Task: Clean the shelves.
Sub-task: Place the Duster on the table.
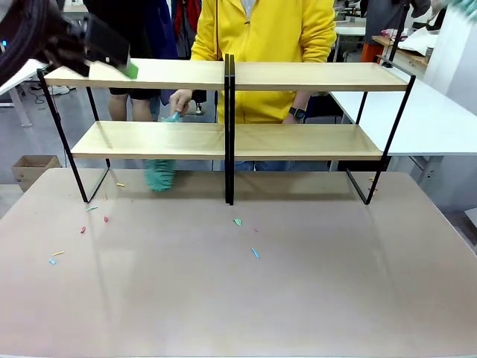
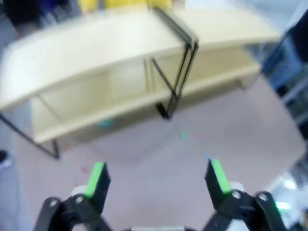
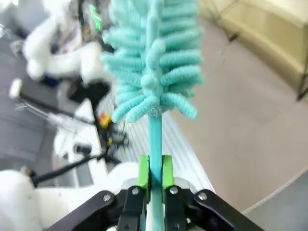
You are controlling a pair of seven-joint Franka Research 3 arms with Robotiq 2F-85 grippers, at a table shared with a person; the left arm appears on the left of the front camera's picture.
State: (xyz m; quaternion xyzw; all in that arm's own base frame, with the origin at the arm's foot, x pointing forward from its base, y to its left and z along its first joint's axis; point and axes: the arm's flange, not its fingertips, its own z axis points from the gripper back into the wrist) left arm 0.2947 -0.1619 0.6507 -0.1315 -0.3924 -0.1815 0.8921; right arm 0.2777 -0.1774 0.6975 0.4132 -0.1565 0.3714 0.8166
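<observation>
The shelves (image 1: pixel 223 140) stand across the far half of the table, two light-wood boards in a black frame with a centre divider; from above they show as shelves (image 2: pixel 120 53). My left gripper (image 1: pixel 125 66) hovers by the top board's left end, and in its wrist view this gripper (image 2: pixel 158 178) is open and empty. My right gripper (image 3: pixel 155 171) is shut on the thin handle of a teal fluffy duster (image 3: pixel 154 57). Behind the rack, a person's hand (image 1: pixel 179 101) holds a second teal duster (image 1: pixel 159 175), which hangs below the lower board.
Small coloured scraps (image 1: pixel 255 253) lie scattered on the beige table (image 1: pixel 298 298), some near the left frame leg (image 1: pixel 83 230). A white table (image 1: pixel 440 119) stands at the back right. A cardboard box (image 1: pixel 30 168) sits on the floor at left.
</observation>
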